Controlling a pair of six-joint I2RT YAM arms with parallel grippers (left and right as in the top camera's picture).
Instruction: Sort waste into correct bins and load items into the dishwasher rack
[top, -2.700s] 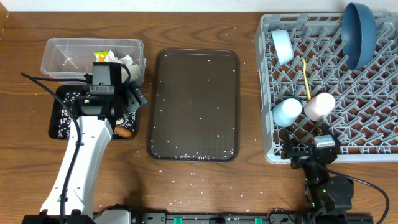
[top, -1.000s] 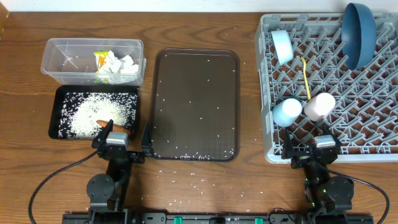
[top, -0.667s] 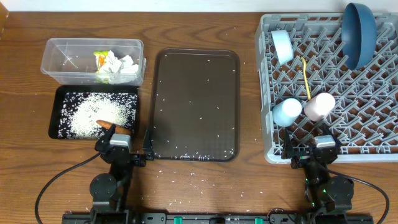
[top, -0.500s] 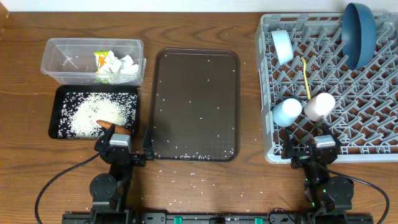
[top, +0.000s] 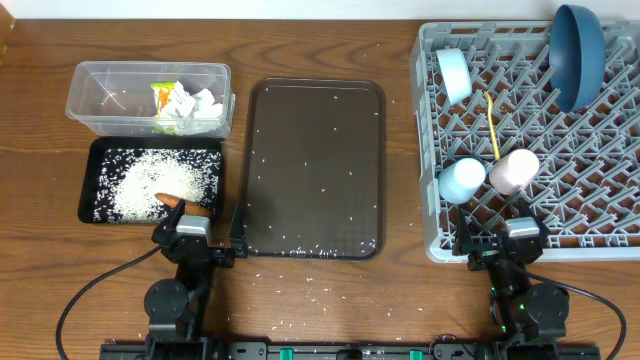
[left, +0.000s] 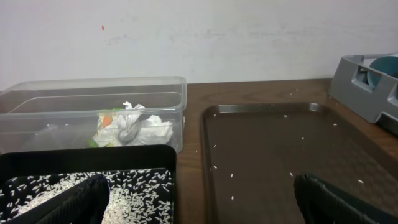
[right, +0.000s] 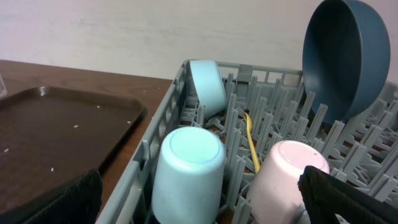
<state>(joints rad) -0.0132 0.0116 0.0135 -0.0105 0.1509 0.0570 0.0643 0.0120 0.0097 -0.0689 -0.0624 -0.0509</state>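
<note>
The grey dishwasher rack (top: 600, 245) holds the dark blue dish (top: 577, 52), pale bowl (top: 453, 76), yellow spoon (top: 493, 127), blue cup (top: 462, 181) and pink cup (top: 513, 171). The clear tub (top: 100, 75) holds white tissues (top: 190, 105) and the yellow-green wrapper (top: 160, 95). The black tray (top: 92, 160) holds rice (top: 150, 180) and the sausage (top: 172, 200). My left gripper (top: 195, 250) is open and empty at the table's front, below the black tray. My right gripper (top: 505, 247) is open and empty in front of the rack.
The dark brown serving tray (top: 312, 165) lies in the middle with scattered rice grains on it. More loose grains (top: 290, 285) lie on the wooden table in front of it. A cable runs from the left gripper's wrist, curving out to the left and down to the front edge.
The left arm has drawn back from over the tub and black tray to the table's front edge. Since then nothing has moved. The right arm stayed still.
</note>
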